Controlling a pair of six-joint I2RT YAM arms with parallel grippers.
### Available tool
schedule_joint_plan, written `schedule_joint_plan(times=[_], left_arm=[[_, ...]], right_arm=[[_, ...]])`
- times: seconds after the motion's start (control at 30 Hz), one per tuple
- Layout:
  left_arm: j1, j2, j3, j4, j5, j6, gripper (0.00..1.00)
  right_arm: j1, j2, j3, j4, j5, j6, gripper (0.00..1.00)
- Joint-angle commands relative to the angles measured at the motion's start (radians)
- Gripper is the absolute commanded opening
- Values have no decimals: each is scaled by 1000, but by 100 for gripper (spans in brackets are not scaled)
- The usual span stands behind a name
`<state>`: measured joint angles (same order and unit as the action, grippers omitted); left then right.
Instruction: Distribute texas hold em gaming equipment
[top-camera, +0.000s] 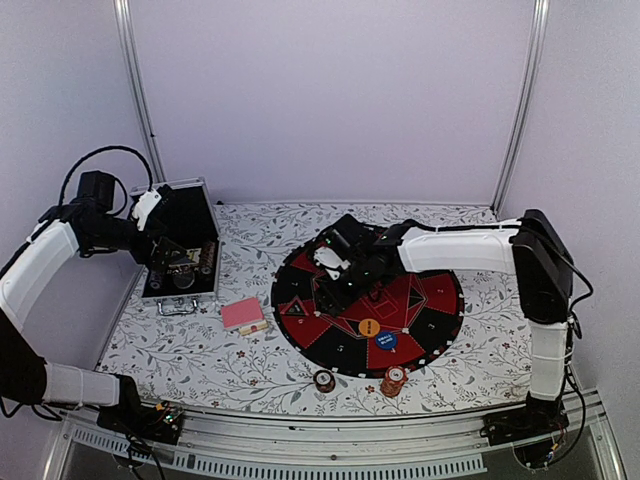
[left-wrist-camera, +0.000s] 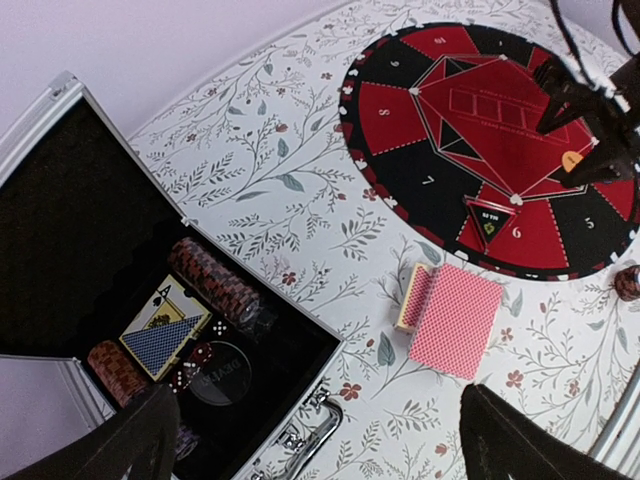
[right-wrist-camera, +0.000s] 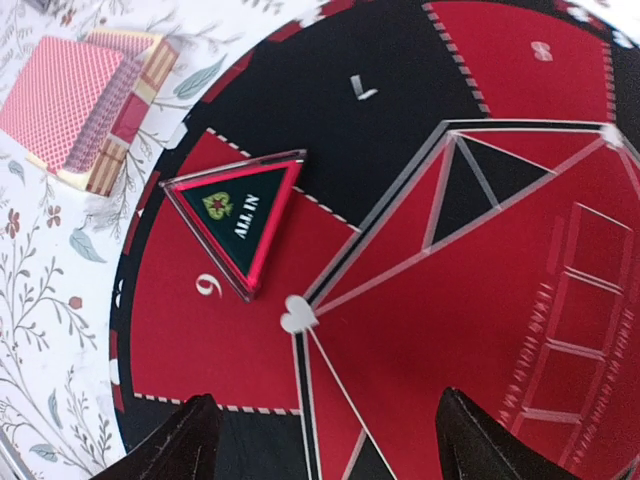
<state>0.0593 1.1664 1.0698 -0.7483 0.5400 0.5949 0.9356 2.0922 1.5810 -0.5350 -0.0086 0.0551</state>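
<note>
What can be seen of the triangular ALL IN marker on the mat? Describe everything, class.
The ALL IN marker is a flat triangle: black face, glossy red rim, white lettering, green emblem. It lies flat on the round mat, in red segment 6 beside its border with a black segment. Nothing else touches it.

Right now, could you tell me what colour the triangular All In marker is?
The marker is black, edged red; clearest in right wrist view.
</note>
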Motion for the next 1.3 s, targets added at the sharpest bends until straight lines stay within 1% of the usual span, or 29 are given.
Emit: schedule_joint_plan(times=[0.0,0.1,0.2,0.23,0.37,0.53,0.97,1.07,1.17,1.27], left_arm=[[-2,12,30,-25,14,5,100],[-6,12,30,-29,13,5,100],[-7,12,30,-31,11,8,100],[-7,12,30,-31,10,9,100],[-9,12,33,-34,13,9,100],[-9,9,33,-36,15,6,100],[-12,12,39,-37,15,7,100],[-13,10,38,-38,15,6,100],[-13,9,38,-37,14,5,100],[-13,5,36,-33,12,5,100]], right_arm=[[-14,-170,-142,-36,86,71,78],[-15,-224,-267,-61,105,110,80],[-16,-262,-353,-52,86,136,85],[-14,-271,-370,-47,74,140,88],[-14,-277,-386,-39,75,150,93],[-15,-237,-373,-33,83,151,94],[-18,-148,-330,-3,83,121,73],[-28,-134,-326,9,73,119,67],[-45,-121,-325,12,64,120,56],[-62,-118,-330,14,55,120,51]])
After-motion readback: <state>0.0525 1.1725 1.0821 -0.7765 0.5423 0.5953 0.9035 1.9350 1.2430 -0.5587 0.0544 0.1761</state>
